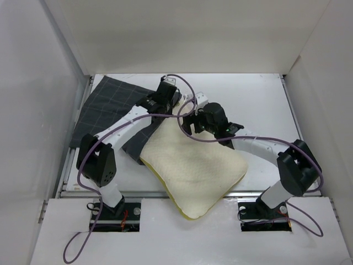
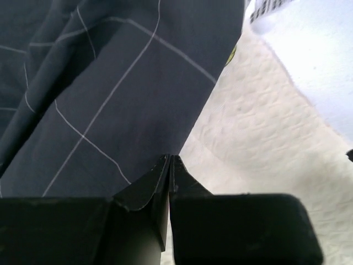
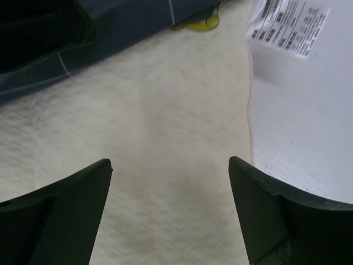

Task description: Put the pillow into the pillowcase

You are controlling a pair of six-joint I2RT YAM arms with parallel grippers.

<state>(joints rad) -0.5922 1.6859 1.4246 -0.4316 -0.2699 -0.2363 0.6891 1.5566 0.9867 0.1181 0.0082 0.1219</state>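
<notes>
1. Top external view: a white worktop (image 1: 265, 99) is boxed in by white walls (image 1: 193, 33) on the left, right and far sides. The near corner of the cream pillow (image 1: 193, 171) overhangs the worktop's near edge, between the two arm bases.
2. That pillow lies diagonally across the middle, its far-left corner under the pillowcase hem.
3. Right gripper (image 3: 170, 163): spread wide above the pillow's far part, holding nothing. A white printed label (image 3: 287, 33) lies beyond it, at the pillow's edge.
4. Left gripper (image 2: 170, 160): jaws pressed together, tips at the hem where dark cloth meets pillow. I cannot tell whether cloth is pinched.
5. Farthest, the checked pillowcase (image 1: 107, 107) spreads rumpled toward the far-left corner.
</notes>
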